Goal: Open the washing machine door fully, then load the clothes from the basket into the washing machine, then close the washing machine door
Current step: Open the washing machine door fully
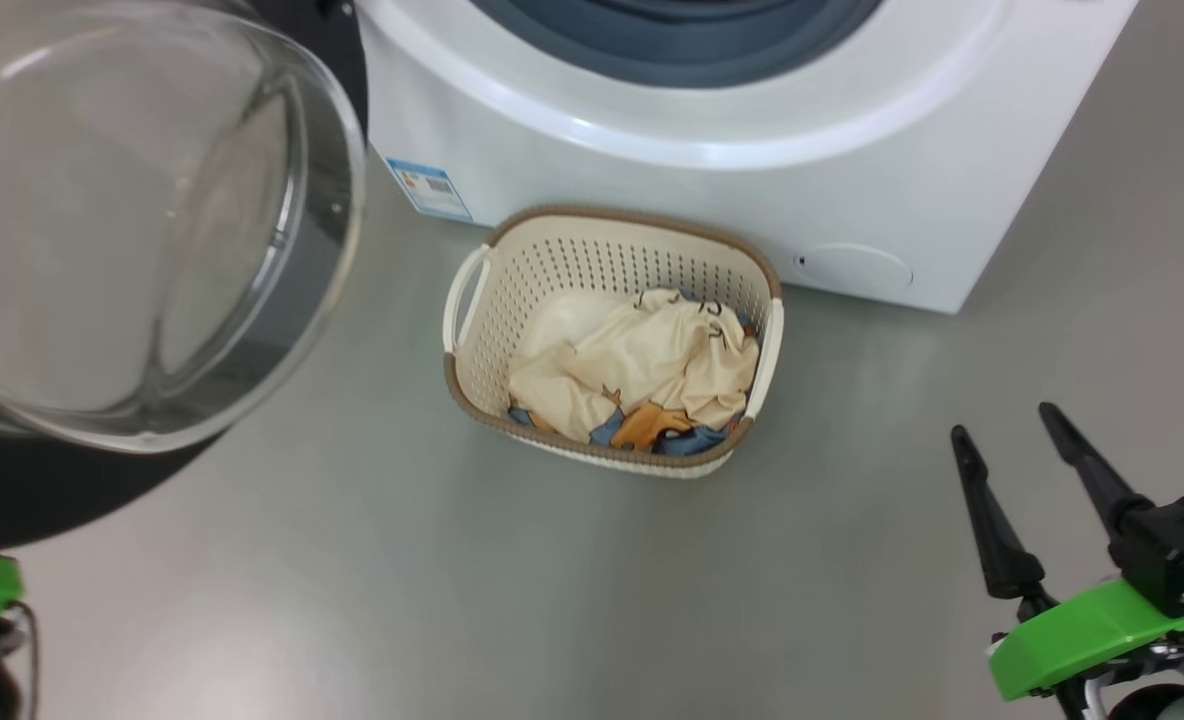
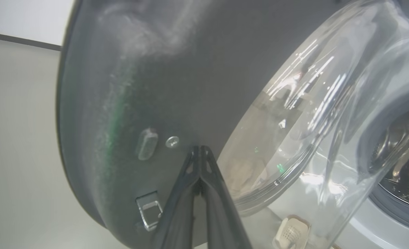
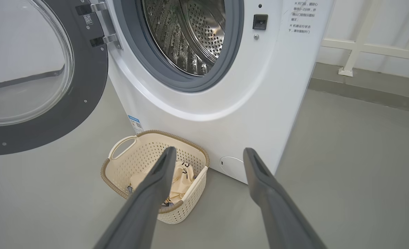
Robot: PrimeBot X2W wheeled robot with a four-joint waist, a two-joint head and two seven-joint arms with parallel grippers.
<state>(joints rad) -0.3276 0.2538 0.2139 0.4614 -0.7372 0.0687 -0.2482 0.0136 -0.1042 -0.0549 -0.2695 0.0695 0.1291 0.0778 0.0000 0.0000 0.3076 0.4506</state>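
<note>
Far left, the washing machine door [image 1: 132, 220] hung swung wide open, glass bowl bulging toward the head cam, black rim round it. Left gripper [image 2: 199, 149] sat right at the door's dark inner face, jaws pressed tight together w/ nothing between them; touching the door or not, couldn't tell. Centre: basket [image 1: 607, 213] stood upright on the grey floor [image 1: 352, 560], just in front of the washing machine [image 1: 752, 190], near its blue label sticker [image 1: 430, 188]. Inside it the clothes [image 1: 632, 360] lay bunched, cream piece on top, light blue piece w/ orange print peeking out at the near edge. Machine's mouth was open; the bit of steel drum [image 3: 190, 34] in view showed bare perforated metal. Far right, right gripper [image 1: 1002, 422] hovered above the floor, jaws spread wide, holding nothing, well apart from the basket.
</note>
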